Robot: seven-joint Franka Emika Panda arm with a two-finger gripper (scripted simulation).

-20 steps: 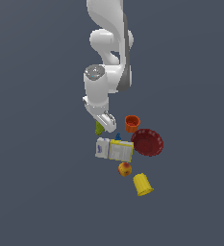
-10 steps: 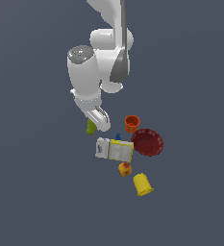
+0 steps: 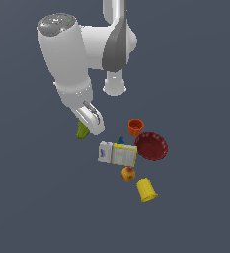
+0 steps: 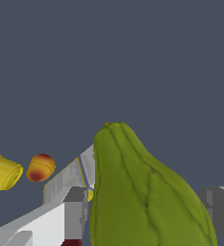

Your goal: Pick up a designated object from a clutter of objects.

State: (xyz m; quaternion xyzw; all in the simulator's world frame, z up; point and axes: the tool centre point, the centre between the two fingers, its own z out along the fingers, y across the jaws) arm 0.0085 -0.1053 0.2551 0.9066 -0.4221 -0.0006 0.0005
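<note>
The designated object, a bumpy yellow-green pear (image 4: 142,192), fills the space between my two grey fingers (image 4: 76,214) in the wrist view, its narrow end pointing away from the camera. My gripper (image 4: 149,211) is shut on it. In the exterior view the pear (image 3: 81,131) shows just beside the gripper (image 3: 88,128), to the exterior view's left of the clutter of objects and apart from it. The large white arm hides part of the pear.
The clutter holds a white-yellow box (image 3: 117,153), an orange cup (image 3: 135,126), a dark red bowl (image 3: 151,146), a red-yellow apple (image 3: 128,173), a yellow cup (image 3: 147,189) lying on its side and a small blue piece (image 3: 121,141).
The arm has swung toward the exterior view's left and looms much larger, carrying the pear away from the box. The other objects have not moved.
</note>
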